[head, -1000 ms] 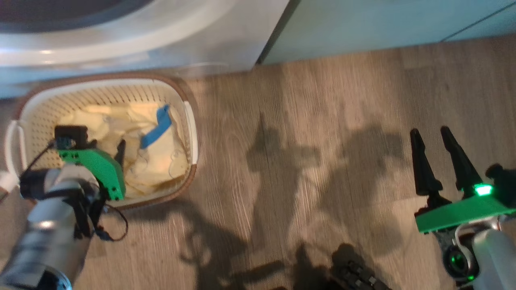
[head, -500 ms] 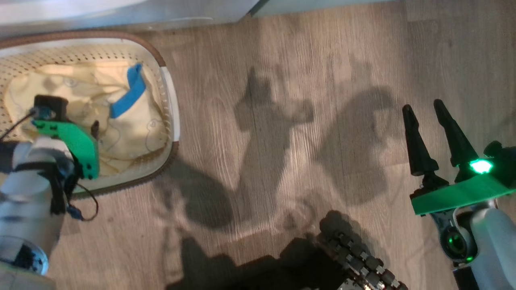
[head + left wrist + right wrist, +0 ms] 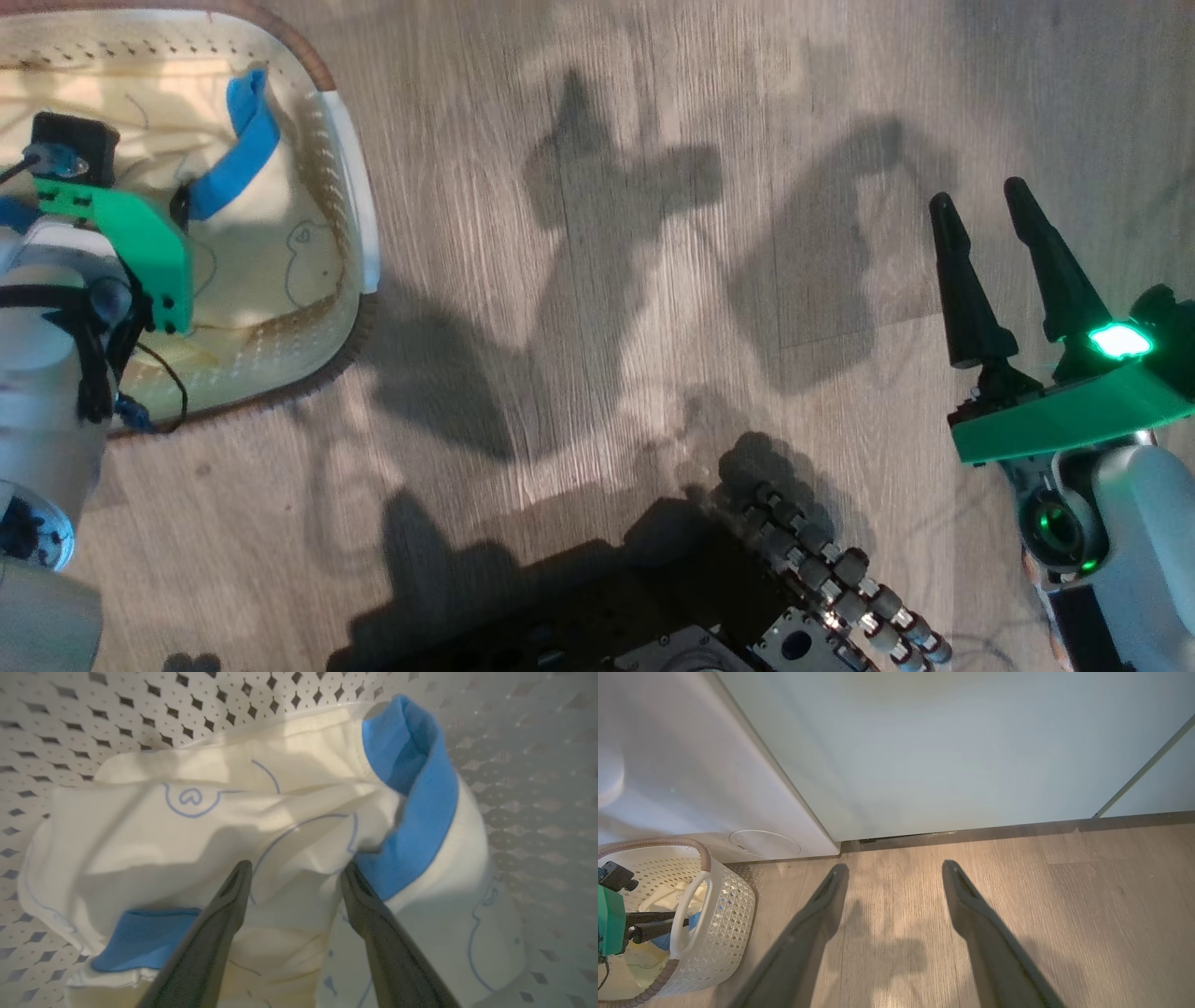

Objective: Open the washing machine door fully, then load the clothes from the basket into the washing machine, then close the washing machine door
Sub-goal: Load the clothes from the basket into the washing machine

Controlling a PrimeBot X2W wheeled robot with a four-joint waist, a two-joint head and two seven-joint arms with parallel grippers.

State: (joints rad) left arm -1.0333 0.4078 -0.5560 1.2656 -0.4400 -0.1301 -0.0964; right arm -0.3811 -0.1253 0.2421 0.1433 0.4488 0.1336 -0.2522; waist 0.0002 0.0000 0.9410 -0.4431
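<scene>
Loading is in hand: my left claw [image 3: 295, 865], spread wide, hangs over the clothes [image 3: 187, 844] in the basket [image 3: 537, 765], and next, I reckon, must sink and clamp a fold.

Grey-brown wood-grain floor [image 3: 579, 392] spreads across the head view, with dark shadows [image 3: 607, 187] lying on it. In the right wrist view a pale green cabinet [image 3: 948, 742] stands on the floor, and a thin seam [image 3: 1141, 767] splits its front at the right.

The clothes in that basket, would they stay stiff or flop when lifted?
Probably floppy: the clothes lie creased and folded, so they would likely drape. Likely light, since the fabric looks thin. The blue band might trail and snag on the basket.
</scene>
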